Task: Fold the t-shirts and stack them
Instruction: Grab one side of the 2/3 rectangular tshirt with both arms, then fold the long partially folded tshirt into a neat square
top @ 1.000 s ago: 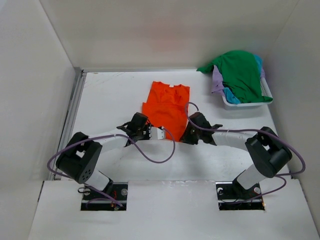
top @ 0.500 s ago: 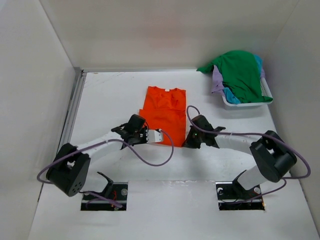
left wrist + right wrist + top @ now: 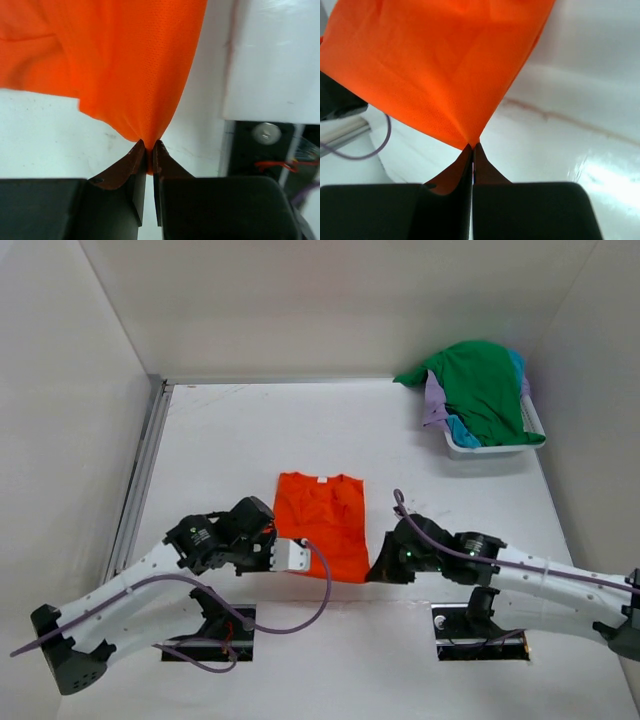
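Two gripped hem corners — orange t-shirt

matt mesh-knit orange t-shirt, glossy table

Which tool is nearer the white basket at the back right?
Right. The right tool pinches the orange t-shirt at its near right corner, toward the basket; the left tool pinches the near left corner, farther away.

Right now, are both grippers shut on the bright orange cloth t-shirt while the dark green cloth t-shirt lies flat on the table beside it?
Not quite: the top view shows the dark green cloth t-shirt draped over the white plastic basket, far right. The left gripper and right gripper are indeed shut on the bright orange cloth t-shirt.
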You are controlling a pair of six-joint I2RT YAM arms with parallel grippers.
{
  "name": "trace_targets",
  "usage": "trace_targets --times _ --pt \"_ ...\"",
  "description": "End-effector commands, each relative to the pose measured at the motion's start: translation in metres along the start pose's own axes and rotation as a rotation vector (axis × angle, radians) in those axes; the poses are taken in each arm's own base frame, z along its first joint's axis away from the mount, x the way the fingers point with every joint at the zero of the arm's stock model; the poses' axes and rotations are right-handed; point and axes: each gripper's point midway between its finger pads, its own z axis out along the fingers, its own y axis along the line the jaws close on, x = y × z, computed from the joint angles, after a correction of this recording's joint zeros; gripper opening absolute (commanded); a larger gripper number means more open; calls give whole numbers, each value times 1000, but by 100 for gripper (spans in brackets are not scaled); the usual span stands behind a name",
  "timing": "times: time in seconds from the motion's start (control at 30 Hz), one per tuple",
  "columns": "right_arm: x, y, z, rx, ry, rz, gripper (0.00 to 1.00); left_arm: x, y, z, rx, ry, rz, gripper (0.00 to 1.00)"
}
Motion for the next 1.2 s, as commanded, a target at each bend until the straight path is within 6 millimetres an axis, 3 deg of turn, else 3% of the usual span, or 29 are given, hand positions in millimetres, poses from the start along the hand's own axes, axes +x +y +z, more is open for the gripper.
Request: trace_targets --times 0.0,0.1,0.27,0.63,0.83,1.0,1.17 --pt "4 1 -29 57 -28 71 0 -1 -34 -36 130 27 -91 3" --pt "0 13 -39 56 -35 20 0 -21 -21 -48 120 -28 -150 3" --pt "-57 21 -34 72 -128 -22 0 -35 28 -44 74 -109 -308 4" --pt "-152 21 17 79 -166 -50 0 -5 143 -10 -61 -139 -567 6" --pt "-201 19 47 110 -193 -39 0 3 175 13 -101 -152 -584 8" --pt "-220 8 68 137 -191 -21 0 9 202 32 -138 -163 -600 9" --pt "-253 4 86 147 -229 0 0 18 237 47 -191 -189 -653 10"
